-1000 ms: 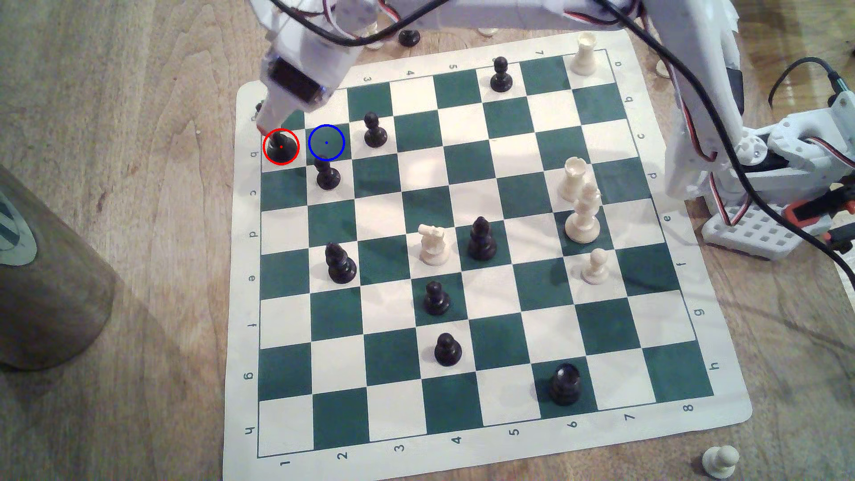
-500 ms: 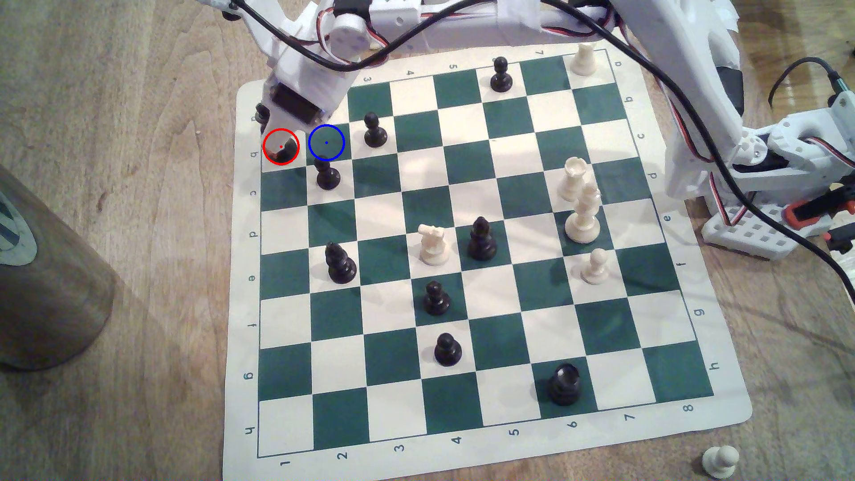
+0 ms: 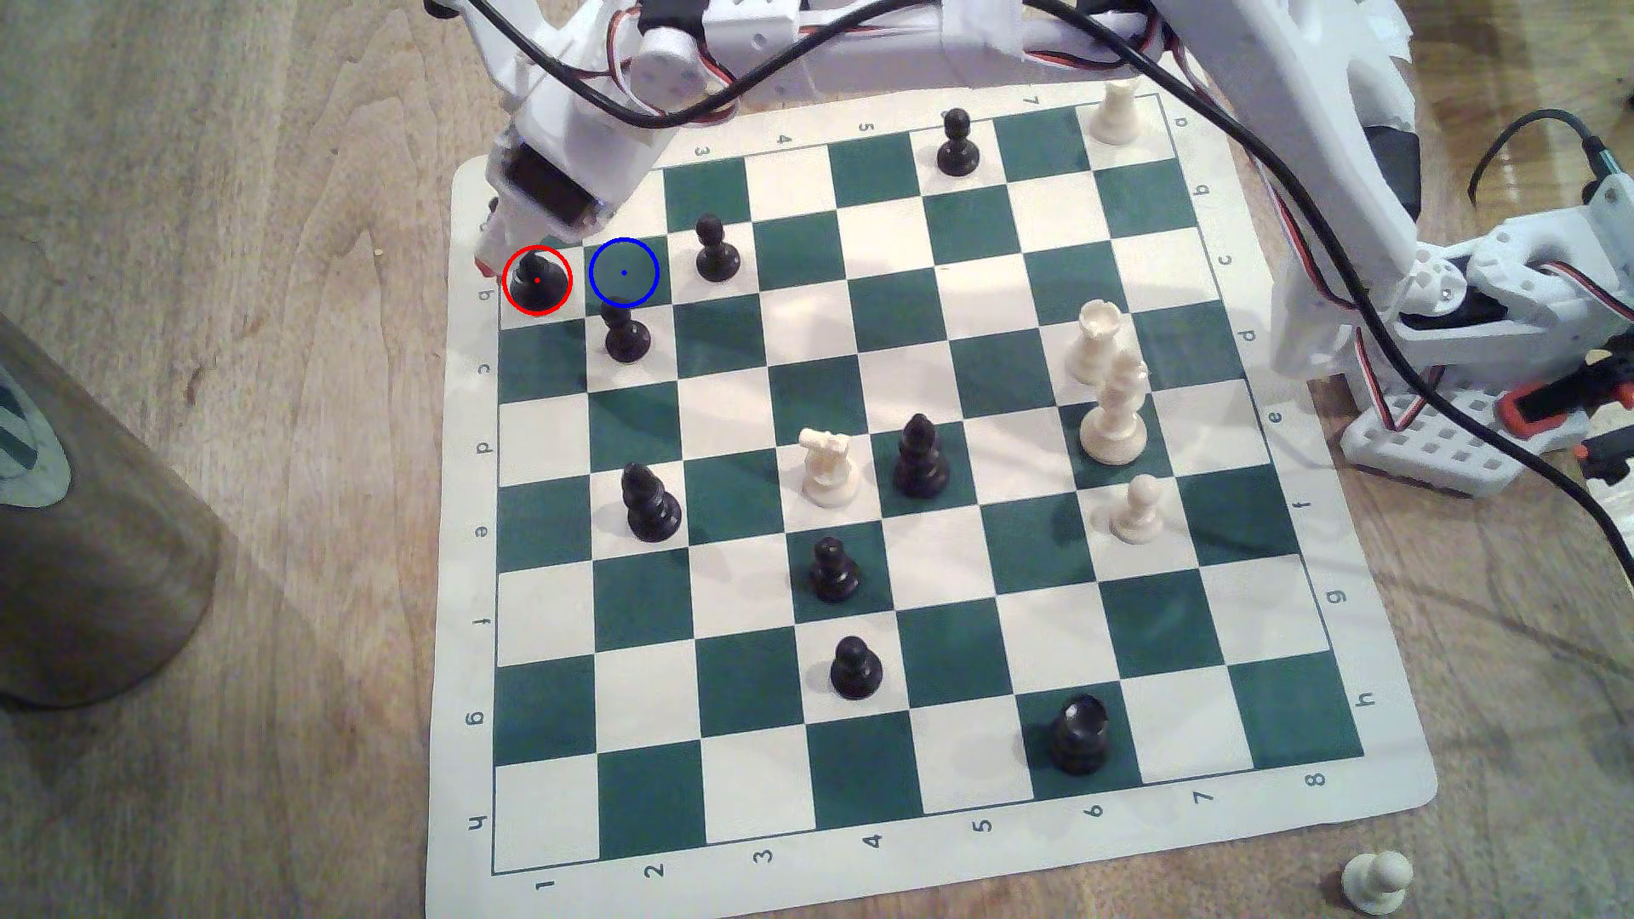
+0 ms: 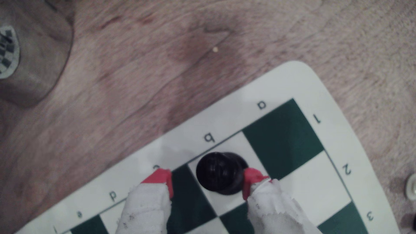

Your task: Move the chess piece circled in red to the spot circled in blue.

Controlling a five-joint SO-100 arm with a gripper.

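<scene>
Since half a second ago the arm has drawn back toward the board's corner, uncovering the black chess piece (image 3: 537, 281), which stands upright on the cream b1 square inside the red ring. In the wrist view the gripper (image 4: 207, 183) straddles the chess piece (image 4: 219, 172), jaws apart: one red-tipped finger (image 4: 252, 177) is at its side, the other stands clear. The spot (image 3: 624, 272), the blue-ringed green square, lies just beside it toward the exterior view's right, with a black pawn (image 3: 627, 334) on the neighbouring cream square of the chessboard (image 3: 902, 884).
</scene>
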